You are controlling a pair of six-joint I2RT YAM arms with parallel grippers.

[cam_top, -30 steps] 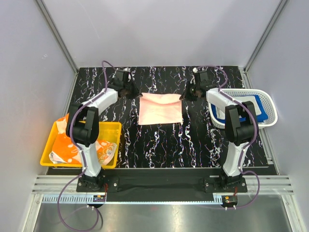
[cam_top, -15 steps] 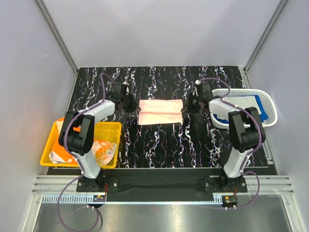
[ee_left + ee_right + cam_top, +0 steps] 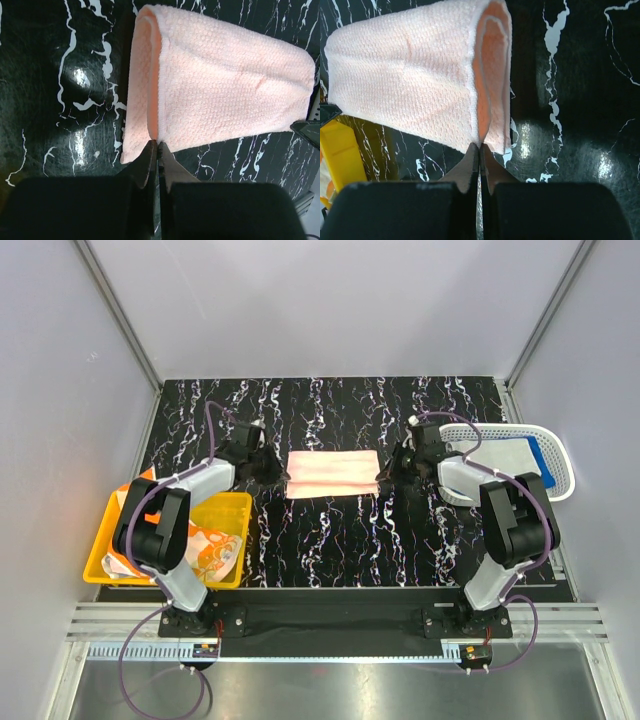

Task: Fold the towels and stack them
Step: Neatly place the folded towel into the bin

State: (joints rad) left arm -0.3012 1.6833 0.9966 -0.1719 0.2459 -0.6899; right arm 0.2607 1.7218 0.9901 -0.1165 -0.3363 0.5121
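Note:
A pale pink towel [image 3: 333, 473] is being folded in half in the middle of the black marbled table. My left gripper [image 3: 272, 476] is shut on the towel's near left corner, where the top layer's edge is held above the lower one, short of its near edge. The left wrist view shows the towel [image 3: 225, 85] pinched at the tips of that gripper [image 3: 158, 147]. My right gripper [image 3: 385, 476] is shut on the near right corner. The right wrist view shows the towel [image 3: 405, 80] with its open fold end above the tips of that gripper [image 3: 480, 147]. The top layer still bulges a little.
A yellow bin [image 3: 230, 505] at the near left holds an orange-and-white patterned towel [image 3: 215, 545]. A white perforated basket [image 3: 560, 455] at the right holds a blue towel [image 3: 543, 455] and an off-white one [image 3: 500, 455]. Grey walls close in the table.
Both grippers have moved toward me, drawing the towel's far edge over toward its near edge. The held edge is now lower than one second ago.

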